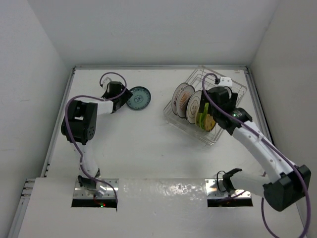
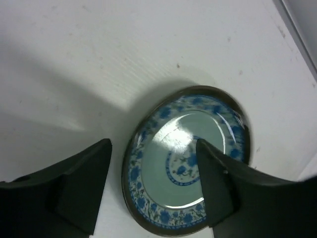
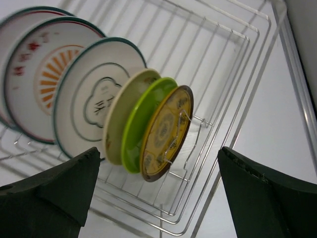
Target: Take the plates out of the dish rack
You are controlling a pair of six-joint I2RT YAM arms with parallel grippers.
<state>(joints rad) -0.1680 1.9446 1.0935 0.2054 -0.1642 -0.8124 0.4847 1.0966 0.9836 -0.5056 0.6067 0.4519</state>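
At the left gripper point(image 2: 153, 148): released, fingers spread, clasping nothing. Directly beneath it, flat on the white table point(image 2: 99, 59) and outside the rack, the teal patterned plate point(image 2: 173, 144), with blue flowers round its border. Over the plate's face, one finger. Over bare table just beside the plate's rim, the other.

At the right gripper point(image 3: 159, 153): released as well, fingers very wide apart, clasping nothing. Straight ahead of it, inside the dish rack point(image 3: 237, 64), six plates upright on edge in one row among the prongs. Nearest the middle of the gap, a brown-rimmed yellow patterned plate point(image 3: 168, 129). Then, stepping off toward one finger's side, a lime green plate point(image 3: 143, 124), a cream plate point(image 3: 121, 119), a teal-rimmed white plate point(image 3: 89, 104) with a dark drawing, a white plate with orange rays point(image 3: 49, 79), and at the view's edge another white plate point(image 3: 7, 54). Touching none of them, so far as the wrist view shows
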